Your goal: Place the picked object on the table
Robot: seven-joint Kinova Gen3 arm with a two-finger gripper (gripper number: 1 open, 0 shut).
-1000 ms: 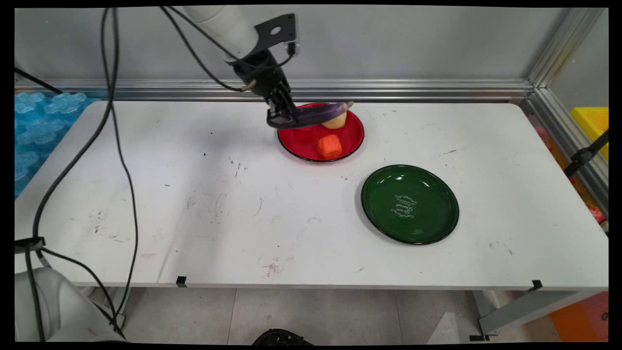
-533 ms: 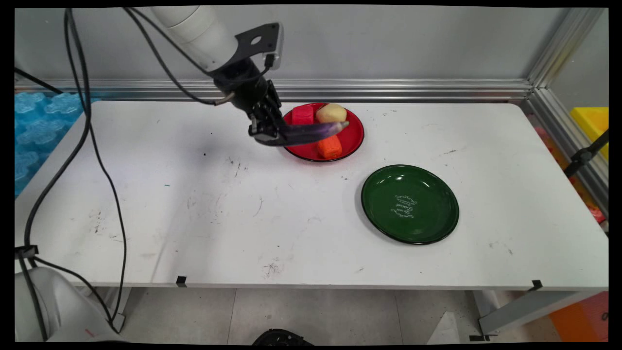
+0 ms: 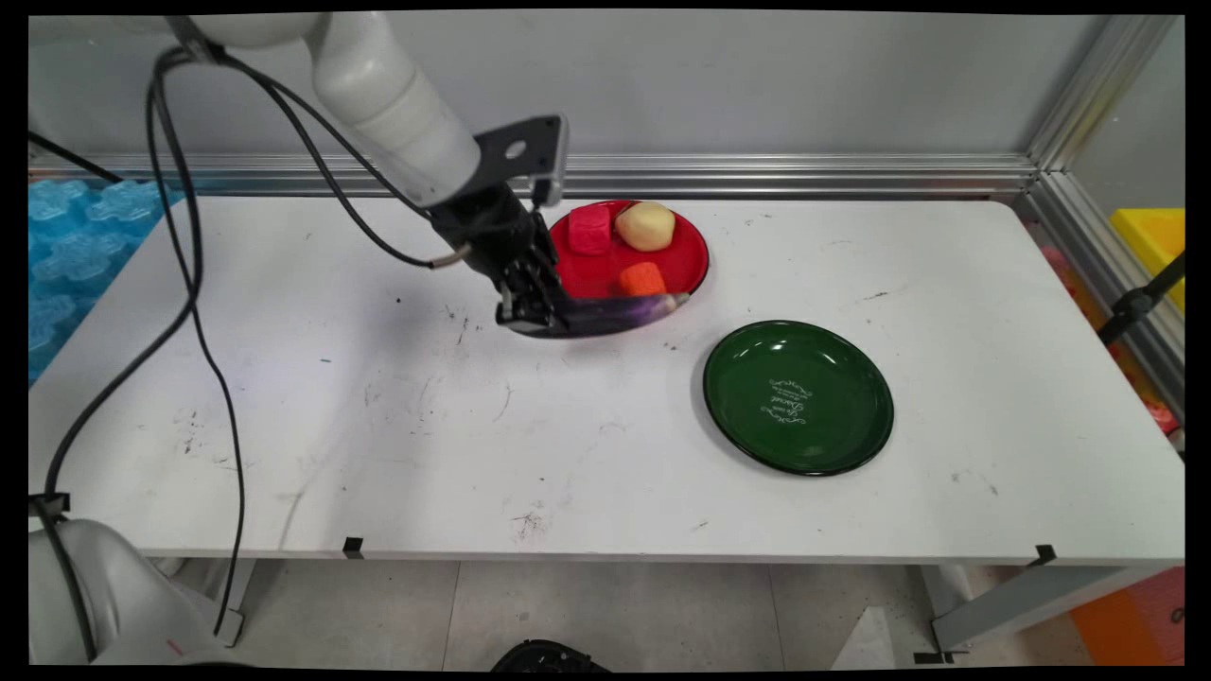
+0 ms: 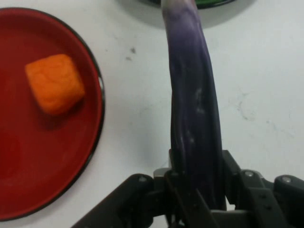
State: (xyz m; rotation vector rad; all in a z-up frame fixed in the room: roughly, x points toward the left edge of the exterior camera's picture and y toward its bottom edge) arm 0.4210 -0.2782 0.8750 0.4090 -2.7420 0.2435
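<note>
Two plates are on the counter [image 3: 378,426]: one red plate [image 3: 686,265] and one green plate [image 3: 798,395]. The red plate carries three pieces: one orange block [image 3: 642,278], one pink block [image 3: 589,230] and one pale potato [image 3: 646,226]. One eggplant [image 3: 605,315] is present, held by the single gripper [image 3: 526,317].

The counter is white, with scuffs and dark marks. A grey wall with an aluminium rail runs behind it. Blue foam tiles [image 3: 66,236] lie off its left end.

The eggplant is long, slim and dark purple, paler toward its far tip. The gripper is pinching its thick end; in the hand view the fingers [image 4: 232,173] press against both sides of it. The eggplant lies roughly level over the near rim of the red plate, its tip pointing toward the green plate. The green plate sits apart, nearer the camera and to the right.
</note>
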